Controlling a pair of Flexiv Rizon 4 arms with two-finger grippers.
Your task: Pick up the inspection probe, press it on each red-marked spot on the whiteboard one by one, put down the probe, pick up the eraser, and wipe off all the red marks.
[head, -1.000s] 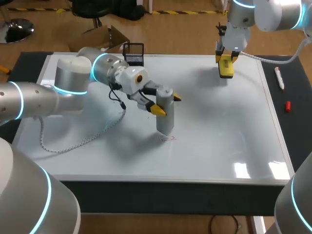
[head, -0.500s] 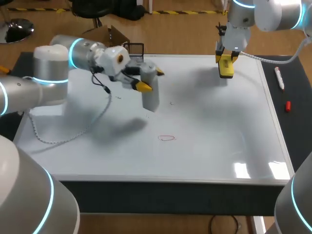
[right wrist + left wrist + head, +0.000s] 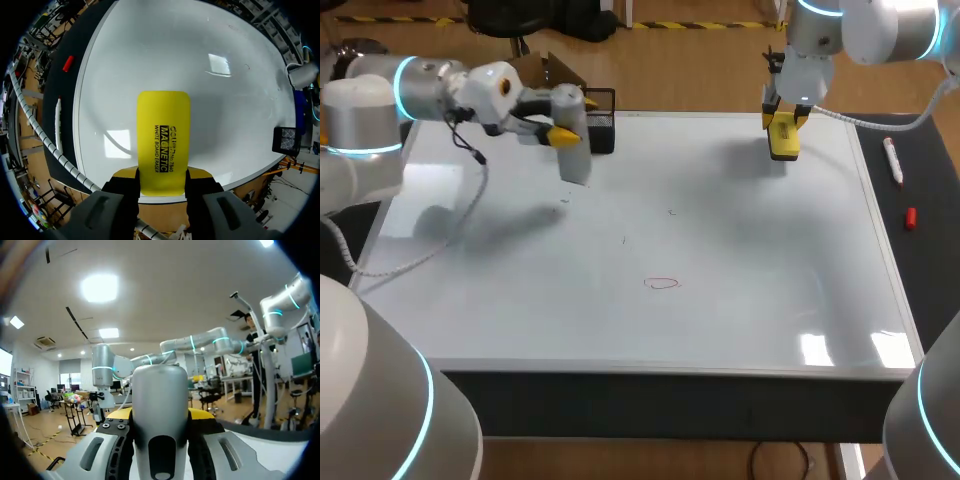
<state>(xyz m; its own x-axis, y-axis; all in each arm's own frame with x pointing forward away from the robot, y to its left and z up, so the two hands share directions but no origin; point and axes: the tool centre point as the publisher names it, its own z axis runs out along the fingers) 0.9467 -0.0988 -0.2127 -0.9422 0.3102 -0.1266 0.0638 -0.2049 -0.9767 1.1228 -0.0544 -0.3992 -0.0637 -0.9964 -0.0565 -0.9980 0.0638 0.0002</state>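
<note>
– what has the left arm done in the last second?
– a second ago it stood the probe (image 3: 574,140) on the red mark (image 3: 662,284) near the middle of the whiteboard (image 3: 770,300). since then it has lifted the probe and swung it back towards the far left corner, where it now hangs above the board, just beside the black holder (image 3: 604,104)
– is it still held?
– yes, the left end effector (image 3: 577,118) is clamped on the probe's grey body from both sides, and the left wrist view shows it upright between the fingers
– and the right arm?
– it hasn't moved in that time. the right end effector (image 3: 163,176) grips the yellow eraser (image 3: 164,147) over the far right of the board, clear of the surface
– so where does that leave the task?
– the pressing looks finished, at least on the one mark that can be made out. a few fainter specks lie further back, too small to tell if they are red. the move towards the holder reads as putting the probe down, which is not yet done
– and after that?
– the red loop is still on the board, unwiped. with the eraser already in hand, the right arm would have to cross to the middle and rub it off once the left arm is out of the way
</note>
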